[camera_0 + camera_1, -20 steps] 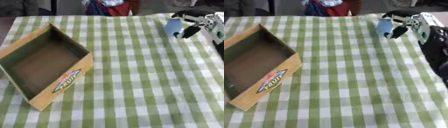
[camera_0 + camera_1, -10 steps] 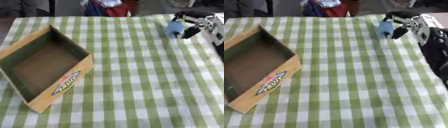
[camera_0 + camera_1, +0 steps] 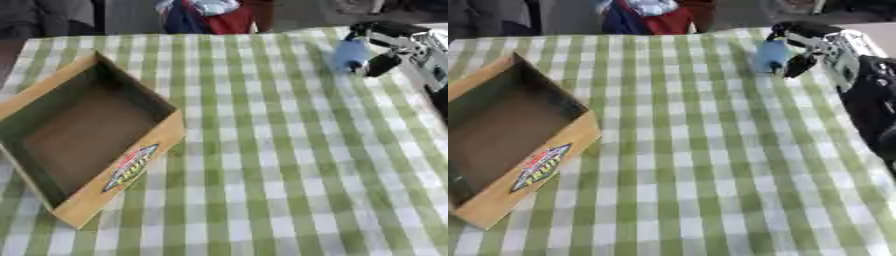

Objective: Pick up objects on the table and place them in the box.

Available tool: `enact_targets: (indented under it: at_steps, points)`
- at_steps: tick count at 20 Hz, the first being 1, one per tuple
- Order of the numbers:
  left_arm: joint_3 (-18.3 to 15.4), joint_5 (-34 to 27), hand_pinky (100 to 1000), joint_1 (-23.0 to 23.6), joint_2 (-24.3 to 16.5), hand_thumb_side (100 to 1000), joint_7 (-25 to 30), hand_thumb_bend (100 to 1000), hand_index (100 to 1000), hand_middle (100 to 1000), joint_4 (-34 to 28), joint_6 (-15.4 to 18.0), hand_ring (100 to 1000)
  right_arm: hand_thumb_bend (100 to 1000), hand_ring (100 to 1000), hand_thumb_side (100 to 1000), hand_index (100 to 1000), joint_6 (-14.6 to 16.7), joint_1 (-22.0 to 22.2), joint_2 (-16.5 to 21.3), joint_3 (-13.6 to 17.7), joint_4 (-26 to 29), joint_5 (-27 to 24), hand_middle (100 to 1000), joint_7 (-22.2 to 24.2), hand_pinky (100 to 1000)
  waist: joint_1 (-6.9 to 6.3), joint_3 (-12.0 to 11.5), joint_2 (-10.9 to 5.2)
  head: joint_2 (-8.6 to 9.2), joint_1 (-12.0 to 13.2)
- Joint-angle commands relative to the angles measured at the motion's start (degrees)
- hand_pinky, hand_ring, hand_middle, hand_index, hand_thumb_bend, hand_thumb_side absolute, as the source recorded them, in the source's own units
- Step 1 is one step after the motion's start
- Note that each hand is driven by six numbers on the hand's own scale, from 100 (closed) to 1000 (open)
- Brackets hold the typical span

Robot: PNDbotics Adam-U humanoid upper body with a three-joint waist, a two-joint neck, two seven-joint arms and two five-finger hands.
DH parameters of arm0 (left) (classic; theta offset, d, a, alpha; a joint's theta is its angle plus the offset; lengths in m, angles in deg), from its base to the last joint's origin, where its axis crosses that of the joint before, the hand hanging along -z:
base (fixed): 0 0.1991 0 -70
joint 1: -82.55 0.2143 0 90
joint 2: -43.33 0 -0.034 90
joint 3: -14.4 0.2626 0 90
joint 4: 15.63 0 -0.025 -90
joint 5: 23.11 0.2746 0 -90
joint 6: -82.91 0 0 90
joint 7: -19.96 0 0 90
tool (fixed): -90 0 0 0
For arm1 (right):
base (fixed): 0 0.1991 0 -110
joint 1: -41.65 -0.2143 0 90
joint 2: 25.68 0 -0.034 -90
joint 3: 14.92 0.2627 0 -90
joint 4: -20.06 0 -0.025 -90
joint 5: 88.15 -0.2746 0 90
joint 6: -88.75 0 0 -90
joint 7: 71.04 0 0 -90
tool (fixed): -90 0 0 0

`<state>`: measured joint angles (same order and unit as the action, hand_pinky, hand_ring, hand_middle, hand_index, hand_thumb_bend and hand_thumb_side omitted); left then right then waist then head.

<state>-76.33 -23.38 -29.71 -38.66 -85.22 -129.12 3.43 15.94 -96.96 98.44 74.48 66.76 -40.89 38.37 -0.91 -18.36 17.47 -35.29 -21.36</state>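
Pale blue and roughly cylindrical, the small object (image 3: 771,56) stands at the far right of the counter (image 3: 710,165), its long axis about upright, leaning a little toward the far edge. What it is cannot be made out beyond its colour and shape. The right robot hand (image 3: 802,42) comes in from the right edge and is curled round the blue object: dark fingers arch over its top and a dark thumb (image 3: 797,65) shows just beside its lower right side, so the object sits pinched between them. Whether its base touches the cloth or is just clear of it cannot be told.

Green-and-white checked cloth covers the counter. On the left lies the open cardboard box (image 3: 131,167), well apart from the blue object, set askew so that one corner points toward the far edge. Its near outer wall carries a colourful printed label (image 3: 129,167), and its inside shows brown and bare.

The left robot hand shows in neither view.
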Motion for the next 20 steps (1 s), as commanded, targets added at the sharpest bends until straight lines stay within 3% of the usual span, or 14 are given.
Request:
enact_targets:
  at_steps: [1, 9, 14, 20]
  points:
    - [0.0, 0.0, 666, -0.3, -0.7, 658, 0.2, 100, 784, 604, -1.1, 0.0, 550, 119, 969, 116, 511, 1.4, -2.2, 0.9, -0.5, 3.1, 0.0, 995, 0.1, 863, 0.21, 0.2, -1.92, -0.40, -0.1]
    - [0.5, -0.3, 668, 0.1, -0.5, 656, 0.7, 100, 784, 605, -1.1, -0.4, 555, 125, 957, 100, 513, 4.8, -6.8, -3.0, -4.2, 10.9, -1.5, 994, 2.1, 867, 0.47, -0.3, -4.79, -1.75, -0.3]
    - [0.8, -0.4, 670, 0.4, -0.4, 655, 1.2, 100, 785, 607, -1.1, -0.7, 558, 141, 948, 100, 519, 8.7, -10.8, -9.5, -10.5, 17.6, -4.2, 991, 5.7, 878, 0.56, -0.5, -6.62, -2.82, 0.0]
    - [1.1, -0.8, 670, 0.2, -0.1, 653, 1.6, 100, 786, 607, -1.1, -0.8, 559, 113, 952, 116, 520, 10.5, -12.5, -16.3, -13.3, 20.2, -3.9, 990, 10.8, 875, 0.33, -1.5, -7.45, -3.43, -0.9]
